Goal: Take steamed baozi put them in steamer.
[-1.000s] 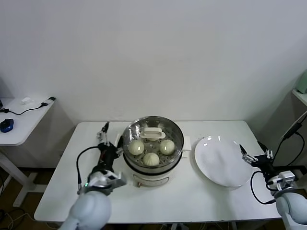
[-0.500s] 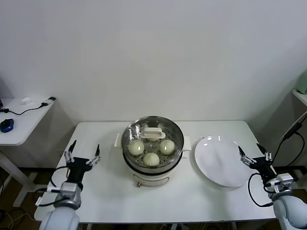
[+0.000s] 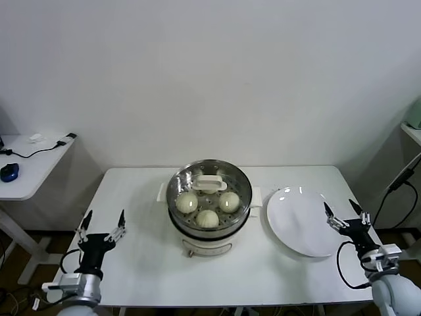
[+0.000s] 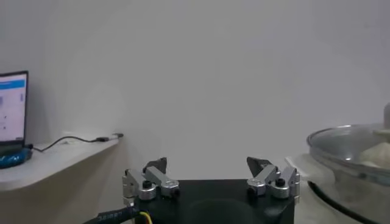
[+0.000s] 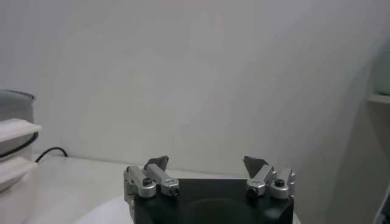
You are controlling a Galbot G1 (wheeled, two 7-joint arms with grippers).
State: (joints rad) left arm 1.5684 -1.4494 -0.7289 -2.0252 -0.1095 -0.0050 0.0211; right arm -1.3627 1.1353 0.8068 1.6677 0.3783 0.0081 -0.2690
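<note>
A glass lid (image 3: 209, 187) covers the steamer (image 3: 209, 227); buns (image 3: 207, 218) sit inside. A bare plate (image 3: 302, 224) lies beside it on the counter (image 3: 263, 270). Left end effector (image 3: 101, 224) and right end effector (image 3: 342, 214) hover spread at the edges.

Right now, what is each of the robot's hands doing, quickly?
Left gripper: open, holding nothing, at the table's left edge.
Right gripper: open, holding nothing, beside the plate.

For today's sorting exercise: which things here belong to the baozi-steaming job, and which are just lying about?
Job:
steamed baozi
steamer
glass lid
white plate

Lying about:
side table
blue mouse
black cable
</note>
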